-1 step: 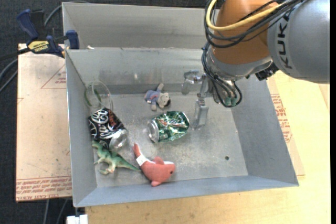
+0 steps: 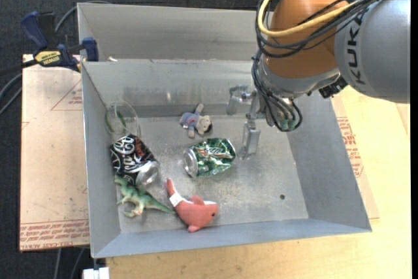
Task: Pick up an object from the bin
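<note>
Your gripper (image 2: pixel 249 140) hangs low in the bin (image 2: pixel 313 160), right of centre; you cannot tell whether it stands wide or narrow. The nearest thing is a crushed green can (image 2: pixel 210 157) with white markings, dented, lying on its side at mid-floor just left of the gripper with its silver end turned left. Farther out lie a small grey plush toy (image 2: pixel 196 121) behind it, a pink plush fish (image 2: pixel 194 211) in front, and a crushed black can (image 2: pixel 134 159) and green toy dinosaur (image 2: pixel 138 198) by the left wall.
</note>
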Controlling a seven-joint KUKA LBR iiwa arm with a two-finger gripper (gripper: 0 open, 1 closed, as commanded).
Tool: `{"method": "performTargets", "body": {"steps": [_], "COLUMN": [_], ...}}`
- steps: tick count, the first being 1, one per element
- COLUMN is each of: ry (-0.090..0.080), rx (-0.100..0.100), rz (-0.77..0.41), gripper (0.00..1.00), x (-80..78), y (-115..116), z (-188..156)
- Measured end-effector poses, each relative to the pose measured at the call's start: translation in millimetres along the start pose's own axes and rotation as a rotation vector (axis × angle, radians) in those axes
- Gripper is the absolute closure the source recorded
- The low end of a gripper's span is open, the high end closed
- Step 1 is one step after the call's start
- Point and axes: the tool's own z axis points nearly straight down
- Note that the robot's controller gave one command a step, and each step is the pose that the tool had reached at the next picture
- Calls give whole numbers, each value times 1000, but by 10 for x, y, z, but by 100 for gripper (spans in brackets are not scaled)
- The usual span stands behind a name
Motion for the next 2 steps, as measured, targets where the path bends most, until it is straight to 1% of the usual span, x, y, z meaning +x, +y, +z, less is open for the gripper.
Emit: {"method": "performTargets", "body": {"steps": [1, 2], "ry": [2, -1], "rx": [0, -1], "rz": [-119, -37], "gripper": [0, 0], "x": [-81, 92], "y": [-169, 56], "z": [995, 1037]}}
